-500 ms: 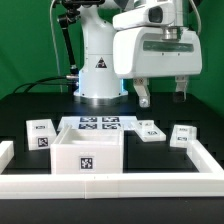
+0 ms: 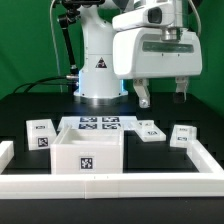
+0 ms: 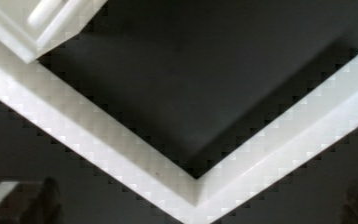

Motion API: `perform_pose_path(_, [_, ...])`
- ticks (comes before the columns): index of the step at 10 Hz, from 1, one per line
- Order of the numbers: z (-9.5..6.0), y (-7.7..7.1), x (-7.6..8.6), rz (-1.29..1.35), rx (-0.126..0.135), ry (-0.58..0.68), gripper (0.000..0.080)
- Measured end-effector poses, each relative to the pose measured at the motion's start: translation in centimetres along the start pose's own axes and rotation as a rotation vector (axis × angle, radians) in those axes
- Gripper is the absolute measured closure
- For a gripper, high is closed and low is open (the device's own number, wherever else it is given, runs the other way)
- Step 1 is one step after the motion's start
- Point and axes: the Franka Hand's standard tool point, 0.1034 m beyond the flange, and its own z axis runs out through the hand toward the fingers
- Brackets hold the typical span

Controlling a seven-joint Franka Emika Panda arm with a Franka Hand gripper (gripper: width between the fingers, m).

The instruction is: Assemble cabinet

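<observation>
The cabinet box (image 2: 90, 155), white and open-topped with a square tag on its front, stands at the front of the black table. Three small white tagged blocks lie around it: one on the exterior view's left (image 2: 40, 132) and two on the right (image 2: 150, 132) (image 2: 183, 136). My gripper (image 2: 162, 95) hangs high above the border rail's front right corner, open and empty, touching nothing. In the wrist view the gripper (image 3: 190, 205) shows only its two dark fingertips (image 3: 16, 200), wide apart. The corner of a white part (image 3: 51, 25) shows there too.
The marker board (image 2: 97, 124) lies flat behind the cabinet box. A low white border rail (image 2: 110, 185) runs along the table's front and sides; its corner (image 3: 194, 165) fills the wrist view. The robot base (image 2: 98, 70) stands at the back.
</observation>
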Motion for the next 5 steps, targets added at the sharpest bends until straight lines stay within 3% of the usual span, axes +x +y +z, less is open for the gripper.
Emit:
perform_pose_path(2, [-0.1,0.9,-2.0,-0.264,-0.021,0.010,0.0001])
perform_pose_path(5, [0.4,-0.1,-2.8,-0.470,-0.010,-0.030,0.0001])
